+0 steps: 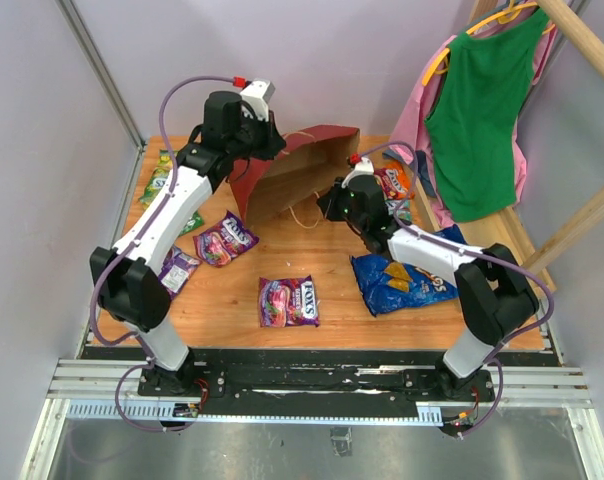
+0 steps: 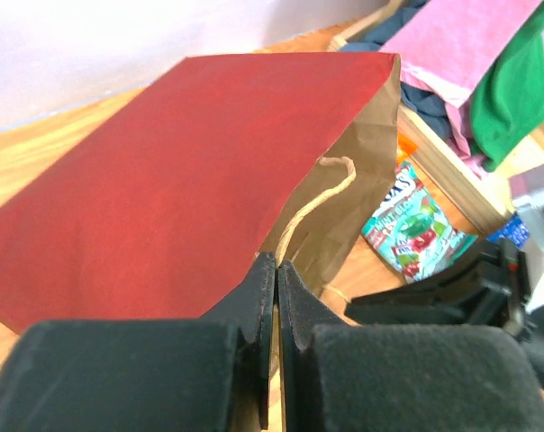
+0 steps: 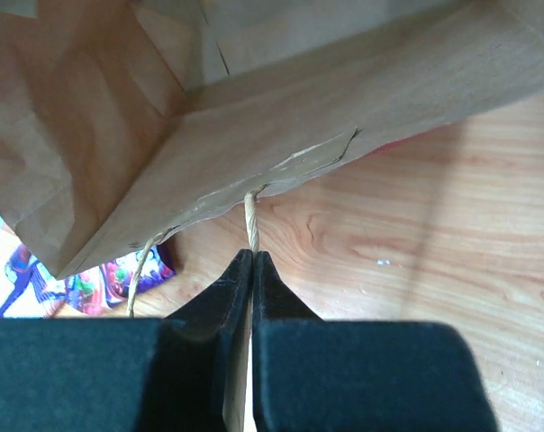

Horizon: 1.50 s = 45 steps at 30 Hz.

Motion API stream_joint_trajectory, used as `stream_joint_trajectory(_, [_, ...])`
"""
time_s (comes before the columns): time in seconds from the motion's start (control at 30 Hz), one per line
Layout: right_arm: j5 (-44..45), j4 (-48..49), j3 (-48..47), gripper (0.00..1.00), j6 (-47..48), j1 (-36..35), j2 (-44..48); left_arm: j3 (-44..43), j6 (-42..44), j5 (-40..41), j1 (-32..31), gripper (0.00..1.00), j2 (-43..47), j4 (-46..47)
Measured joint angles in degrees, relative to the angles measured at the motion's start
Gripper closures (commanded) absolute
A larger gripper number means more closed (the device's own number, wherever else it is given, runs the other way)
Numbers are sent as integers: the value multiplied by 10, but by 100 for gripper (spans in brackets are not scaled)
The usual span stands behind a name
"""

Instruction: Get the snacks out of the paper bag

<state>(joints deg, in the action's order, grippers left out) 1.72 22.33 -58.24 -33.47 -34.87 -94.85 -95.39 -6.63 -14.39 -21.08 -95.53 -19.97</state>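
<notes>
"Purple packets (image 1: 226,238) lie out on the left of the counter (image 1: 332,262). What about that left pincer (image 2: 276,270)?"

"Clenched on a handle of the paper bag (image 1: 302,170), which lies tipped on its side at the far middle."

"And the right pincer (image 3: 252,263)?"

"Pinched tight on the other beige handle (image 3: 250,220). The blue chip bag (image 1: 402,282) lies to its right."

"Anything left inside?"

"Can't tell. I'd spread both grips to hold the mouth wide, then tilt slowly, since that thin handle could tear."
</notes>
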Motion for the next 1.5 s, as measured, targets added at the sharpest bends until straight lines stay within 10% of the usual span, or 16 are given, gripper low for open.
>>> stream_joint_trajectory(0.77, [-48,-12,-188,99,37,34,-27,-323,12,43,61,88,-211,-80])
stream_joint_trajectory(0.97, [-73,-27,-228,99,35,44,-58,-321,3,45,72,2,-224,-53])
stream_joint_trajectory(1.27, [-105,-40,-239,95,28,49,-68,-289,1,70,78,0,-156,-22])
stream_joint_trajectory(1.5, [-132,-44,-241,80,9,73,-72,-64,-42,45,163,0,76,75])
